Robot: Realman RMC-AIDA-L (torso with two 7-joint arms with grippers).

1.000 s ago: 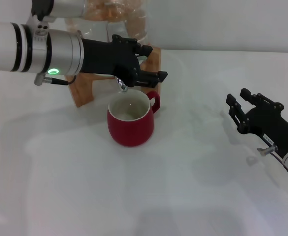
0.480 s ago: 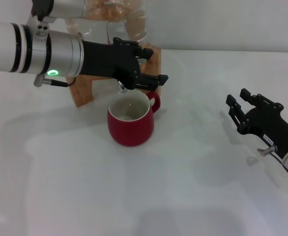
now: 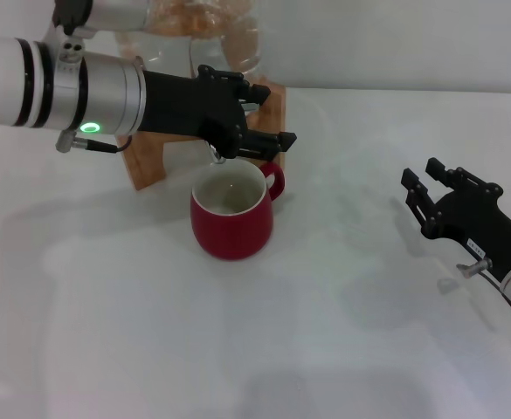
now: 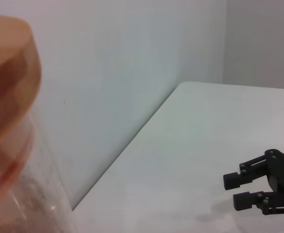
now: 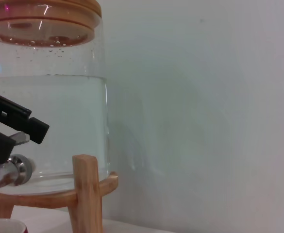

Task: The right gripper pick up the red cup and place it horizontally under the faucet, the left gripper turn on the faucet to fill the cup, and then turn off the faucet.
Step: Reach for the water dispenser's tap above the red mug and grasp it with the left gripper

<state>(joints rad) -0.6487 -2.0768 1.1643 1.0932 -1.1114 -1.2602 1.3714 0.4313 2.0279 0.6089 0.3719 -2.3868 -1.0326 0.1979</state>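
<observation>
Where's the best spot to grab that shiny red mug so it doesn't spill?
Probably the round body of the glossy red ceramic mug, pinched from its open right side, just below the rim. It stands upright under the chrome faucet, where the left gripper crowds the space above. The small loop handle points back-right, too tight for jaws. The right gripper waits on that side.

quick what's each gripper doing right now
Left gripper: at the faucet above the red cup; jaws open.
Right gripper: open, empty, parked on the table's right.
</observation>
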